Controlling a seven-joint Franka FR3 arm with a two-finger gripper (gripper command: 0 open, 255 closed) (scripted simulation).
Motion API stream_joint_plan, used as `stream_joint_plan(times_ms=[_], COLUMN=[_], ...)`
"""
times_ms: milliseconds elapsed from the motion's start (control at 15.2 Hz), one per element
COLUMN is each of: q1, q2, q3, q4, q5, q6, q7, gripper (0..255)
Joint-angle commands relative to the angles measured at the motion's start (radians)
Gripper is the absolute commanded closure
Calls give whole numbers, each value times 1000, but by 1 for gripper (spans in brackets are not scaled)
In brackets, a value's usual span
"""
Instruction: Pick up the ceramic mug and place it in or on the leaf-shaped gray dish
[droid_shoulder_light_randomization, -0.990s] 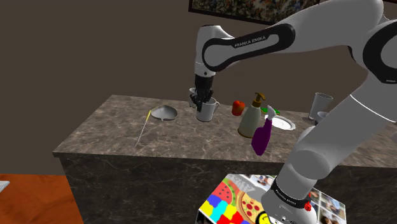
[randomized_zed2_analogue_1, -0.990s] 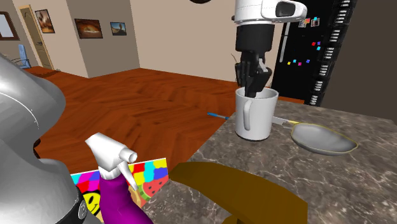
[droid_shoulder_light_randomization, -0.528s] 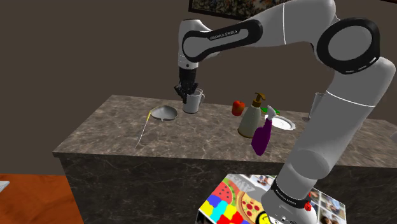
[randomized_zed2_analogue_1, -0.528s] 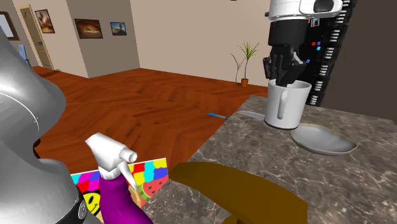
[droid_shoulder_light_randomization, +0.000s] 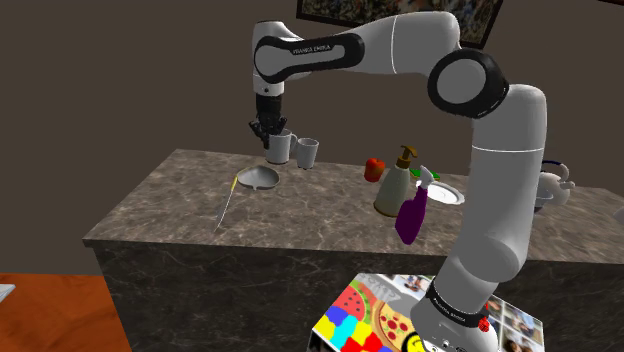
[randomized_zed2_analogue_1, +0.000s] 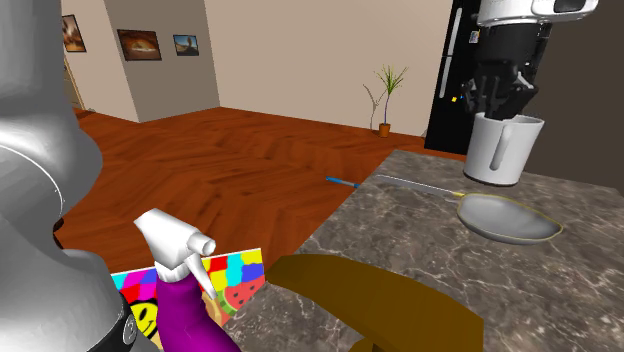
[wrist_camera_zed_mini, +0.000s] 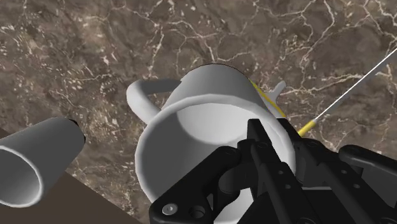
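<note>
Mug plain white, empty, one loop handle, upright, lifted off the counter over dish; gripper pinching its rim.

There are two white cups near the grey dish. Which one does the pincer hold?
The mug with the handle: the pincer clasps its rim and it hangs above the counter. The other cup stands free beside it.
</note>
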Motion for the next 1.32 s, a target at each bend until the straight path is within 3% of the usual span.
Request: stream_joint_plan(times_ms=[0, 198, 1254], q1=[13, 36, 24], q2=[109, 249, 251], q3=[-3, -9, -12], q4=[160, 385, 172], q5=[-17, -34, -40], q6=[-52, -138, 76], q7=[2, -1, 17], gripper=[255, 255, 255])
